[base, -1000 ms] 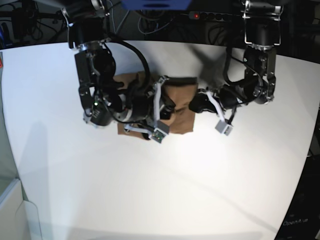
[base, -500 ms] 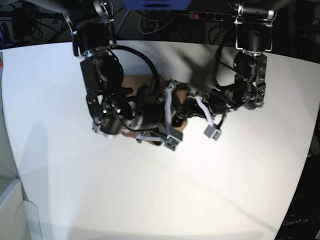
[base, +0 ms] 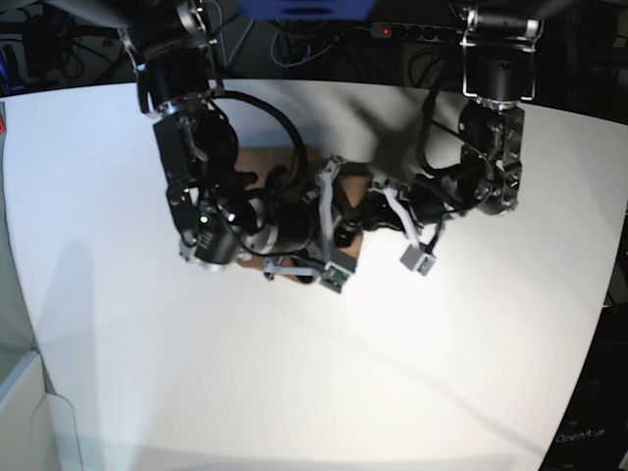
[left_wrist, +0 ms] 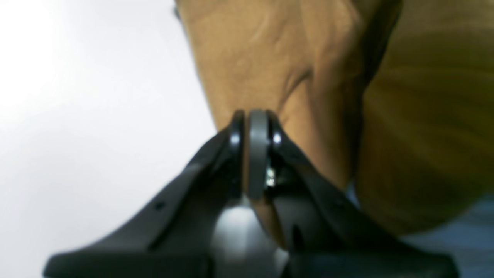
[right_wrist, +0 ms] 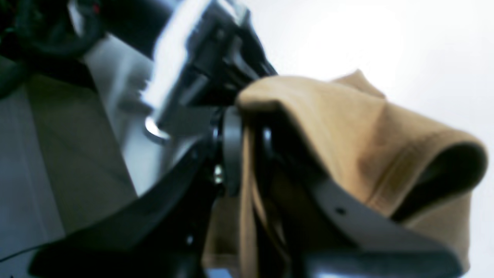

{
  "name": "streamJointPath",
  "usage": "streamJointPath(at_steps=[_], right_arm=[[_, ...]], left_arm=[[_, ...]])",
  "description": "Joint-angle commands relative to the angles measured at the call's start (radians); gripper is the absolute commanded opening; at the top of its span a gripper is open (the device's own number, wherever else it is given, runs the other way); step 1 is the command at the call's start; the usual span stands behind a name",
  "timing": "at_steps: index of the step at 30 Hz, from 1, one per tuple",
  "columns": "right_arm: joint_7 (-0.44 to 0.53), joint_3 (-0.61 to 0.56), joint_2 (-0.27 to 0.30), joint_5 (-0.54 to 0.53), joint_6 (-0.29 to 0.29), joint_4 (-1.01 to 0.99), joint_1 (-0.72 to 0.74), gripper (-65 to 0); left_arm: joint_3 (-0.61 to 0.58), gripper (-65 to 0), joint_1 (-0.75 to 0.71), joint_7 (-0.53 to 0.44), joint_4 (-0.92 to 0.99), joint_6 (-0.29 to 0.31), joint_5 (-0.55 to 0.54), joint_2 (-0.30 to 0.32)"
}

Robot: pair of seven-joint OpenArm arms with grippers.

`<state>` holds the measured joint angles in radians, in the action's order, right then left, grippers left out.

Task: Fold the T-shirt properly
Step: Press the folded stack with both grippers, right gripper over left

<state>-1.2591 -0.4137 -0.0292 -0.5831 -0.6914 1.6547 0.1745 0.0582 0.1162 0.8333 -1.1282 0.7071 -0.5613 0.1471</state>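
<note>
Since a second ago I see both arms drawn together, bunching the T-shirt near the worktop's far edge. The left tool is clamped on cloth. The right tool pinches a draped fold.

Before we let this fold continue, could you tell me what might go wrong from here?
1. The left pincer pinches only a thin edge of the plain tan-brown cotton T-shirt; it could slip free.
2. Cloth drapes bunched over the right pincer, so it may snag on release.
3. Both arms crowd together in the base view; they might collide.
</note>
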Motion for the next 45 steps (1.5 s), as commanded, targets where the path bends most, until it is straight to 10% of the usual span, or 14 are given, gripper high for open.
streamJointPath(at_steps=[1, 8, 24, 35, 45], right_arm=[[0.022, 0.003, 0.01, -0.016, -0.007, 0.014, 0.024, -59.9], [0.078, -0.001, 0.096, -0.016, -0.007, -0.001, 0.023, -59.9], [0.144, -0.069, 0.05, -0.018, -0.007, -0.152, 0.066, -59.8], [0.149, -0.063, 0.03, -0.024, -0.007, -0.153, 0.081, -31.8], [0.091, -0.109, 0.03, -0.056, -0.007, -0.047, 0.107, -30.9]], left_arm=[[0.001, -62.8, 0.001, 0.045, -0.005, -0.009, 0.042, 0.009], [0.001, -62.8, 0.007, 0.045, -0.005, -0.009, 0.042, 0.009], [-0.002, -62.8, 0.001, 0.047, -0.005, -0.009, 0.04, 0.029], [-0.002, -62.8, 0.001, 0.047, -0.005, -0.009, 0.04, 0.027], [0.001, -62.8, 0.004, 0.047, -0.005, -0.009, 0.04, 0.029]])
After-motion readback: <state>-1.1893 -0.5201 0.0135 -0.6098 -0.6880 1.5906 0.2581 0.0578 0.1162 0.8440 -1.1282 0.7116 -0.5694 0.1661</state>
